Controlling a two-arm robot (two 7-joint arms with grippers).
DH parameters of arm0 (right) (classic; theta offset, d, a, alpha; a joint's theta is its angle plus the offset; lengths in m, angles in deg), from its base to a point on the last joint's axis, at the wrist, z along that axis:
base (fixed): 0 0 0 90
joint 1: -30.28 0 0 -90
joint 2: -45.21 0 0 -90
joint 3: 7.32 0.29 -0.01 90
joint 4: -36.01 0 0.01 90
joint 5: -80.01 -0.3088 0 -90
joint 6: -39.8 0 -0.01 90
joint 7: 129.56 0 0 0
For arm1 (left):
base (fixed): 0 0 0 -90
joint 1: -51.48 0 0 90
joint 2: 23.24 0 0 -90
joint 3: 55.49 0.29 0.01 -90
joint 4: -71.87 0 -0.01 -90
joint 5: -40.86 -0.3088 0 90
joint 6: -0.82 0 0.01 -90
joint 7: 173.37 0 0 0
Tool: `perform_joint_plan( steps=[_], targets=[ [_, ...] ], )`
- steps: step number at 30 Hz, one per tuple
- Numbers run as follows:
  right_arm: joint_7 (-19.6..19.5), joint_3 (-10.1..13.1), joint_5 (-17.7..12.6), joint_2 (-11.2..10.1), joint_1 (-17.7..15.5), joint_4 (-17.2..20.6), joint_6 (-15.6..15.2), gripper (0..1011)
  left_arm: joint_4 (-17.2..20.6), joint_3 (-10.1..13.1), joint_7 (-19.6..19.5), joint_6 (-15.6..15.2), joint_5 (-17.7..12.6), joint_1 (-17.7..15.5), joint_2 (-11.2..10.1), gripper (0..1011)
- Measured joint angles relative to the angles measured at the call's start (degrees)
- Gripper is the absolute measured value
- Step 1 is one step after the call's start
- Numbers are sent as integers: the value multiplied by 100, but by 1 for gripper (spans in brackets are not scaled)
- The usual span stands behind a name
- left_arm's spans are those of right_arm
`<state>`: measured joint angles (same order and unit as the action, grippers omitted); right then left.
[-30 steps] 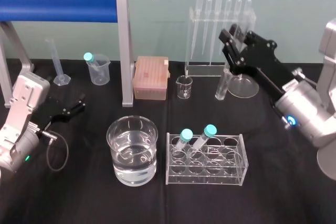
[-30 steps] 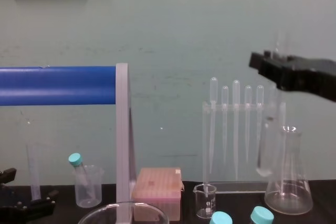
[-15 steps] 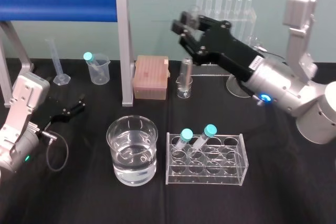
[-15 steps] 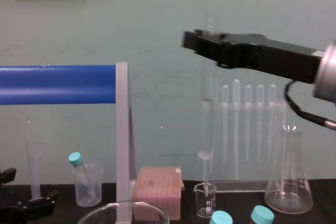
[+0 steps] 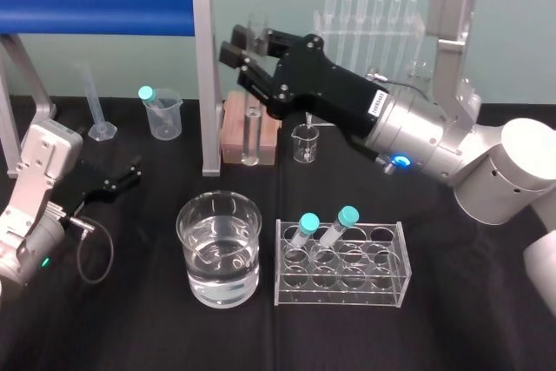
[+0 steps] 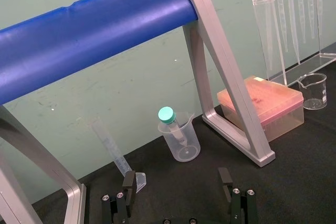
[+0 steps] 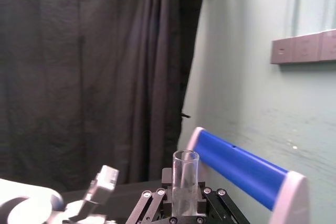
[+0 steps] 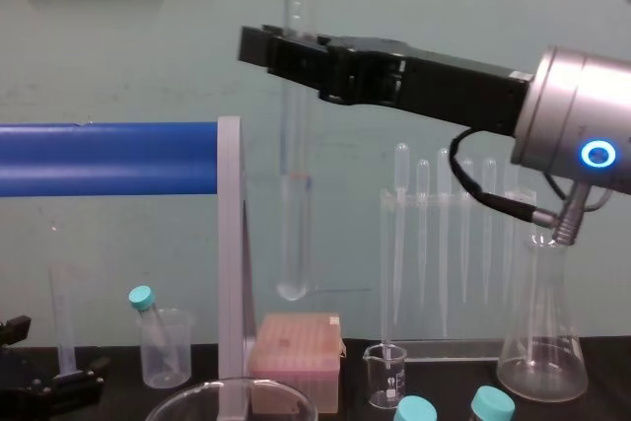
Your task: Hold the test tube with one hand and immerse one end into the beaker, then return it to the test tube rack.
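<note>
- Directions are read on the head view, with 12 o'clock pointing away from the robot.
- Frame post (image 5: 204,76): stands just beside the test tube (image 5: 251,136), at its 9 o'clock. Risk: a sideways swing may knock the glass against the metal.
- Right gripper (image 5: 252,45): pinches the test tube near its open top. The tube hangs upright above the desk (image 5: 130,319).
- Risk: smooth glass held near one end may slip or tilt on the way down.
- Beaker (image 5: 187,232): sits at 7 o'clock of the tube, part-filled with clear liquid. Risk: an off-centre descent lands the rounded end on the thin rim.
- Test tube rack (image 5: 373,258): sits at 5 o'clock of the tube. Risk: the return may catch the leaning teal-capped tubes (image 5: 305,225).
- Left gripper (image 5: 130,171): parked at 10 o'clock of the beaker.
- Chest view: shows the tube's rounded end clear above the pink box (image 8: 296,342). The head view flattens this height.
- Right wrist view: shows the lipped rim standing above the fingers.
- Left wrist view: shows the left gripper's fingers (image 6: 128,182) spread, with nothing between them.
</note>
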<state>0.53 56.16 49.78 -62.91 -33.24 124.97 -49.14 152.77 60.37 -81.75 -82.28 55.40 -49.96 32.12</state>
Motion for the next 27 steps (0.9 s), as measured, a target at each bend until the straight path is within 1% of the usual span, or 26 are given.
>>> perform_joint_plan(
  steps=[5, 6, 9, 12, 16, 21, 27],
  targets=[
    [159, -168, -122, 31, 98, -98, -27, 242, 0, 0, 0, 0, 0, 0, 0, 1000],
    [208, -230, -149, 51, 137, -152, -33, 242, 0, 0, 0, 0, 0, 1, 0, 1000],
    [264, -307, -185, 76, 193, -227, -41, 242, 0, 0, 0, 0, 0, 0, 0, 1000],
    [338, -445, -246, 117, 264, -375, -55, 242, 0, 0, 0, 0, 0, 0, 0, 1000],
    [409, -572, -302, 144, 310, -506, -84, 242, 0, 0, 0, 0, 0, 0, 0, 1000],
    [444, -724, -364, 140, 320, -633, -123, 242, 0, 0, 0, 0, 0, 0, 0, 1000],
    [438, -842, -413, 96, 311, -778, -131, 242, 0, 0, 0, 0, 0, 0, 0, 1000]
  ],
)
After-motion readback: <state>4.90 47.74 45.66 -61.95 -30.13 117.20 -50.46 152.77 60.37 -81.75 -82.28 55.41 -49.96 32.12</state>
